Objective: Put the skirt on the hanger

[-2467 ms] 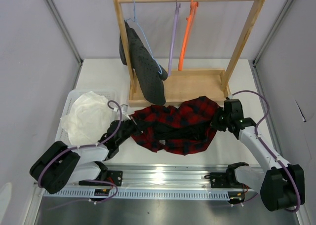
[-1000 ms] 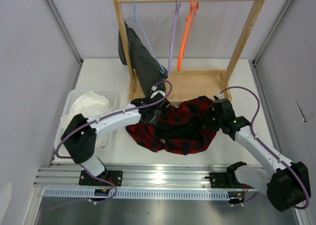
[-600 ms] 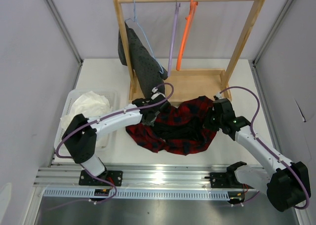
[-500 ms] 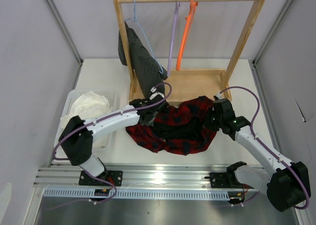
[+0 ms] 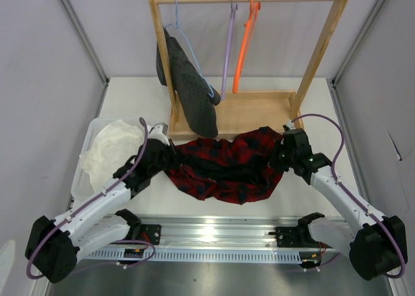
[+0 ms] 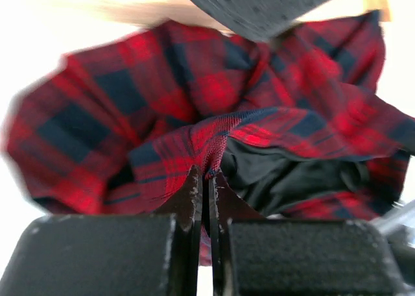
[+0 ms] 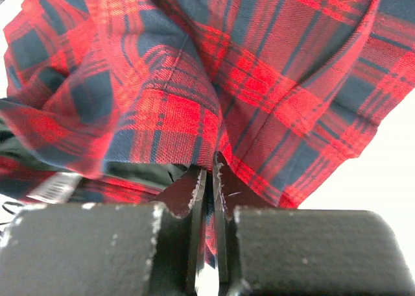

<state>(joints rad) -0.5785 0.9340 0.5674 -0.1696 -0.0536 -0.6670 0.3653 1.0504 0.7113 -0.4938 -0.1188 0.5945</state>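
Between left tool (image 6: 209,176) and right tool (image 7: 209,170), rumpled plaid fabric skirt (image 5: 224,163)

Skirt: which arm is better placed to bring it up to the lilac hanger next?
Probably the right. The left gripper and the right gripper are both shut on the skirt, but the dark grey garment hangs between the left one and the lilac hanger; the right side looks freer.

Left arm (image 5: 97,208), right arm (image 5: 340,192): white links, black joint housings. Lilac cable (image 5: 141,154) looped along each. Fingers (image 6: 192,195) matte black, grainy blocks, thin tips scuffed pale.
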